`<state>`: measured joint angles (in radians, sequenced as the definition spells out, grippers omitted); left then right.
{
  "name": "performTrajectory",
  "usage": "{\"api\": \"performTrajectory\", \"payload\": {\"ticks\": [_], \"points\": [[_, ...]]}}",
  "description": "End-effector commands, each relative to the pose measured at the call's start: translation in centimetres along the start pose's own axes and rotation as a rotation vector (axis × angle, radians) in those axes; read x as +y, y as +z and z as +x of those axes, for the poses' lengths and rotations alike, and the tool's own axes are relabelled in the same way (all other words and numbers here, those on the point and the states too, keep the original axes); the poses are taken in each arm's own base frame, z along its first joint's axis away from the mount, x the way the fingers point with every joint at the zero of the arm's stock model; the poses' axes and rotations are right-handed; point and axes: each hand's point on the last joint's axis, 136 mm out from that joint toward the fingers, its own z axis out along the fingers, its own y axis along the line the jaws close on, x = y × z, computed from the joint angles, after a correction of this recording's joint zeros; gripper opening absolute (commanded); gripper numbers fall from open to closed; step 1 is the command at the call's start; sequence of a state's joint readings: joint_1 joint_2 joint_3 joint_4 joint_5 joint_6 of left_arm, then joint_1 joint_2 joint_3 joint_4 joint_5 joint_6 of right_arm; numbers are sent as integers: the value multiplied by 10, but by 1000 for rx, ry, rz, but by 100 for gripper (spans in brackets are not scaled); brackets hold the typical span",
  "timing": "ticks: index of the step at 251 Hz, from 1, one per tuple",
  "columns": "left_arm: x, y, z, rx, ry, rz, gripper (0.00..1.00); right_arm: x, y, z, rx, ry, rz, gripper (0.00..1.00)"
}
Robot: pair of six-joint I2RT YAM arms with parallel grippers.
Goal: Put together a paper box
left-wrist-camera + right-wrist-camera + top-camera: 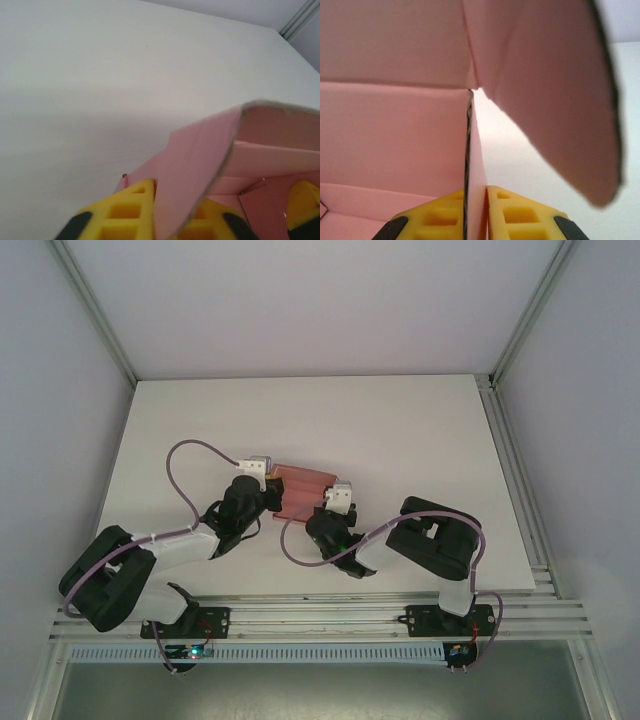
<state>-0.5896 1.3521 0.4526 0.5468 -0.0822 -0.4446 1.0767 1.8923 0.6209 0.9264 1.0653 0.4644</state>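
Box (395,135) wall inside right claw (476,200)

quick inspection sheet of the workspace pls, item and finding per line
surface: white table, bare around the work
job's things: pink paper box, partly folded, walls and flaps raised, not closed
clutter: nothing seen
grippers: left gripper closed on a raised flap; right gripper pinching an upright wall edge-on
cables: purple cables loop off each arm, the right one crossing over the front of the box
surroundings: aluminium frame and plain pale walls around the table
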Motion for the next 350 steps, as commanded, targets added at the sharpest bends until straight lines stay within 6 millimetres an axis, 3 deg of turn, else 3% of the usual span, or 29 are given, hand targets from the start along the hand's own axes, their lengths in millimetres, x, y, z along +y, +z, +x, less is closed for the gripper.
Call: {"api": "performTrajectory", "payload": {"ticks": [1, 15, 44, 73, 81, 91, 95, 136, 170, 197, 216, 241, 281, 311, 350], "points": [[7, -11, 59, 216, 26, -21, 26, 9, -8, -2, -2, 19, -49, 13], [7, -16, 52, 212, 23, -31, 30, 8, -7, -3, -6, 14, -36, 12], [-2, -29, 37, 205, 24, -16, 52, 9, -6, -4, -6, -1, -24, 12], [-5, -47, 24, 198, 13, -17, 61, 8, -6, -5, -11, -13, -13, 12], [-4, -53, 21, 198, 7, -26, 72, 7, -6, -5, -12, -13, -10, 12], [-6, -62, 16, 197, 5, -26, 98, 8, -6, -5, -11, -13, -12, 12], [-6, -65, 13, 193, -1, -31, 100, 8, -6, -5, -9, -15, -14, 12], [-5, -103, -30, 135, -100, -111, 100, 11, -5, -4, -5, -26, -23, 12], [13, -116, -66, 81, -248, -292, 100, 16, -4, -3, 0, -38, -37, 12], [20, -102, -91, 61, -304, -347, 100, 17, -3, -2, 1, -43, -40, 12], [11, -83, -101, 91, -300, -309, 100, 18, -3, -2, 2, -50, -43, 12], [12, -59, -96, 150, -295, -329, 100, 19, -3, -3, 1, -52, -44, 12], [17, -25, -68, 253, -267, -341, 100, 19, -3, -2, 1, -57, -47, 12], [15, -7, -53, 307, -271, -314, 89, 24, -2, 0, 6, -70, -60, 12], [21, -9, -46, 322, -273, -347, 74, 25, -2, -1, 4, -76, -61, 12]]}}
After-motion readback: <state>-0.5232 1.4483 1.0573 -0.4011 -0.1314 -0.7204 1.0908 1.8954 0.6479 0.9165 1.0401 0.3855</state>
